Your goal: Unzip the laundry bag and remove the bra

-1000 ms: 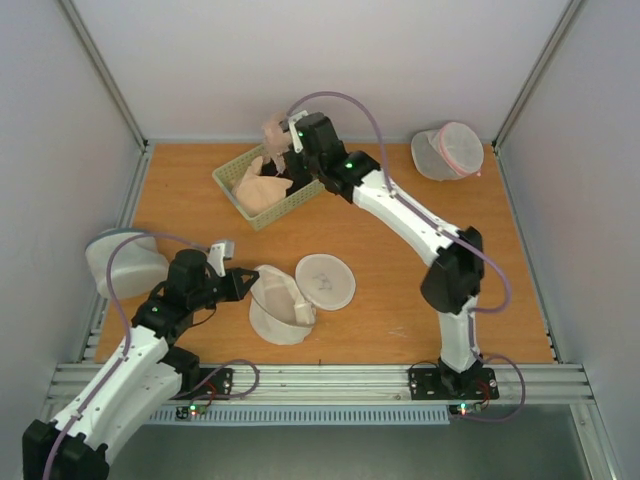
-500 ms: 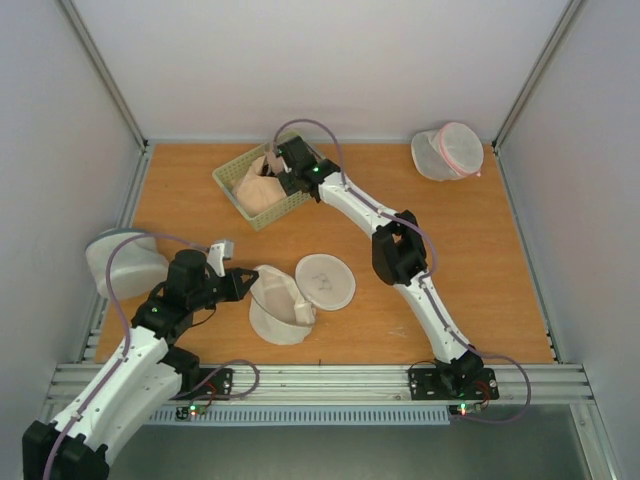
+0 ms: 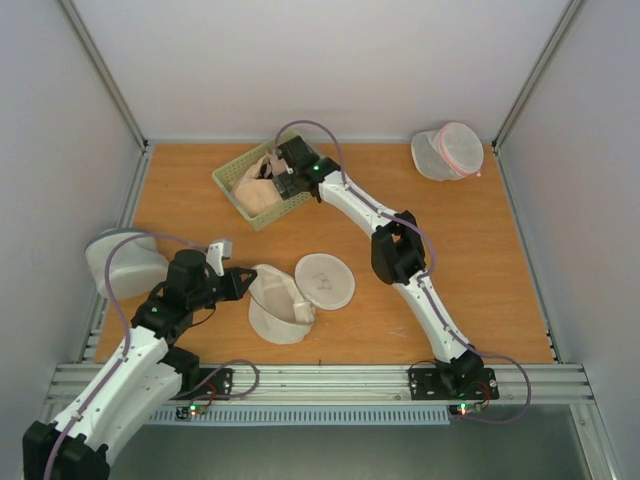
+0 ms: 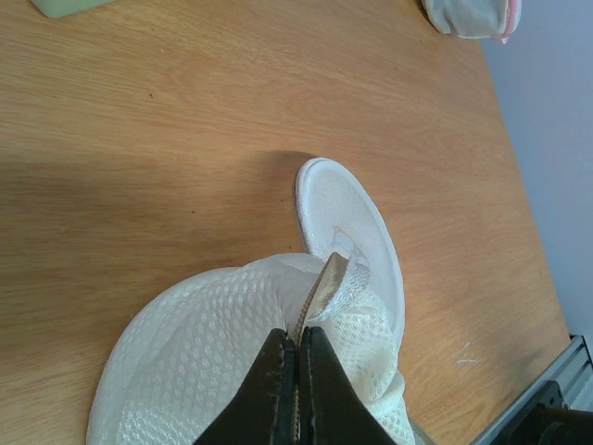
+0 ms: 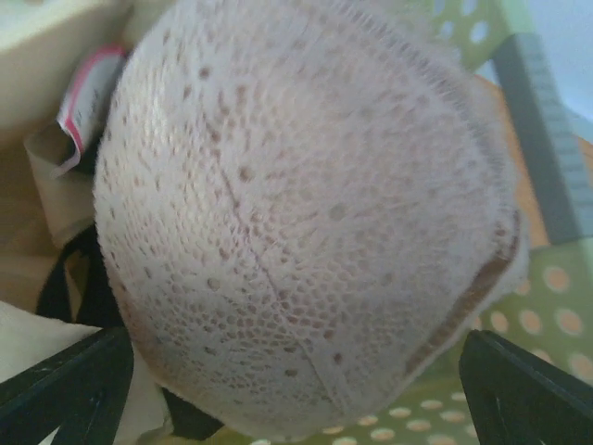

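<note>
Mesh is what the left pincer has hold of. Its two dark fingers are pressed together on a raised fold at the rim of the laundry bag. That round, cream-white bag lies on the table directly beneath and ahead of the pincer. The bag gapes open. Its flat round flap is folded back just beyond the pinched fold and joins the rest of the bag along one edge.

Across the table, the right pincer hangs low over a green basket. Its fingers are spread wide, one at each lower corner of the wrist view. Between them sits the bra, a pinkish-beige lace cup that nearly fills the gap and rests inside the basket. Whether either finger touches the lace, I cannot tell.

A white mesh bag with a pink zip lies well off to the right of the right pincer. A greyish-white mesh bag lies near the left side of the left pincer, beside its arm.
</note>
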{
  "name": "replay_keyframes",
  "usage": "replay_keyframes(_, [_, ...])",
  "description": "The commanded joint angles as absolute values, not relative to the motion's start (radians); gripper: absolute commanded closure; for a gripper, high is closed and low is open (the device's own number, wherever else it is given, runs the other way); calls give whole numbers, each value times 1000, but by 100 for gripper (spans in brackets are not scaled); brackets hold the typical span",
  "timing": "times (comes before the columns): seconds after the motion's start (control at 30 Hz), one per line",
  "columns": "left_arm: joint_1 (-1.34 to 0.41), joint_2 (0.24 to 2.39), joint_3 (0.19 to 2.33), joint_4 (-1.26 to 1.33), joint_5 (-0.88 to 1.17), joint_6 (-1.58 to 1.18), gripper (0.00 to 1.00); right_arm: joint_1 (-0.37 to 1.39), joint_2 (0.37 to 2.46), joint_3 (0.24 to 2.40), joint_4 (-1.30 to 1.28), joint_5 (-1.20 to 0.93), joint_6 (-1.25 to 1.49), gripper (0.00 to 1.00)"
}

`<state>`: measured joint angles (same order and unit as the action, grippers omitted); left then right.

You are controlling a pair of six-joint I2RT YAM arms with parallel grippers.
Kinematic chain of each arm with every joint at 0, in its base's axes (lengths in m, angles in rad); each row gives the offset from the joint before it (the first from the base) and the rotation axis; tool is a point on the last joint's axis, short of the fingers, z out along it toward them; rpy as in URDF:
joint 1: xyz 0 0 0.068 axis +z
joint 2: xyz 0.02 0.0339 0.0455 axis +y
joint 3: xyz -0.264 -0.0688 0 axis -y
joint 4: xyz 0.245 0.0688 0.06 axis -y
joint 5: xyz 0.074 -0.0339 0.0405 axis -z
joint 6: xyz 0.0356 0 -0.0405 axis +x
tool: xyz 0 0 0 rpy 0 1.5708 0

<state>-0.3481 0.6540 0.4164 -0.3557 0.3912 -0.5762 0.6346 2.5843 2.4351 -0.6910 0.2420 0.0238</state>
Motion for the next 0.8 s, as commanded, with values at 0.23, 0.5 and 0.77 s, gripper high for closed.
replay_keyframes(0.23, [-340,641,406,-326,370,-584,99,633,2015,2158,-811,329,105,2])
replay_keyframes(0.5, [-339,627,403,-322,373,-589,99,630,1545,1452,-712,251,251,2])
replay_keyframes(0.77, [-342,626,400,-314,379,-592,99,634,1396,1006,-630,29,470,11])
